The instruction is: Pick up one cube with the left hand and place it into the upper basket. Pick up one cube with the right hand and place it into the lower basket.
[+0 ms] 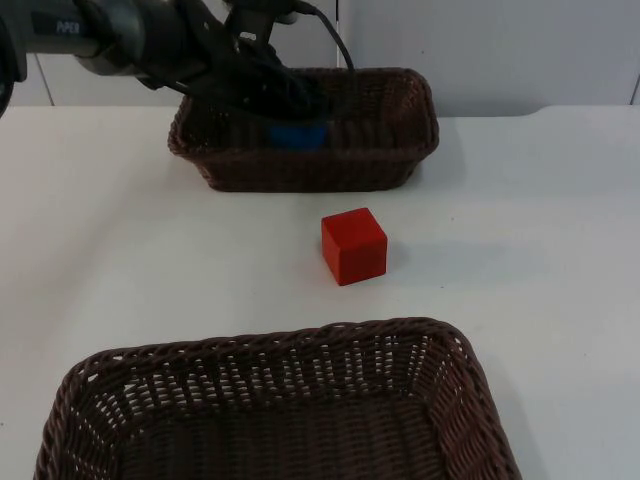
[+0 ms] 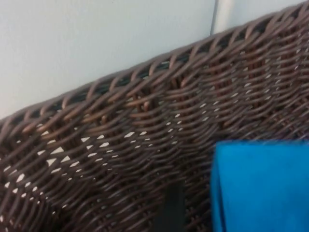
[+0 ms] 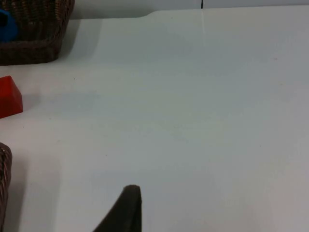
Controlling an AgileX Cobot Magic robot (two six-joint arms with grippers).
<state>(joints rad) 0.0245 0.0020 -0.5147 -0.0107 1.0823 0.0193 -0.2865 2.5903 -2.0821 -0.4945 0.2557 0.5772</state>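
Note:
A blue cube [image 1: 298,135] lies inside the upper wicker basket [image 1: 400,150] at the back of the table. My left gripper [image 1: 288,104] hangs just over the cube, inside the basket. In the left wrist view the blue cube [image 2: 260,186] sits against the basket wall [image 2: 145,121], and a strip of wicker shows between it and my black fingertip [image 2: 170,209], so the gripper stands open. A red cube [image 1: 353,245] rests on the table between the two baskets; it is also seen as the red cube [image 3: 8,96]. The lower basket [image 1: 120,370] at the front holds nothing. My right gripper [image 3: 126,210] waits over bare table to the right.
The grey partition wall [image 1: 500,40] rises just behind the upper basket. White table top [image 1: 540,260] stretches to the right of the red cube and to the left of it.

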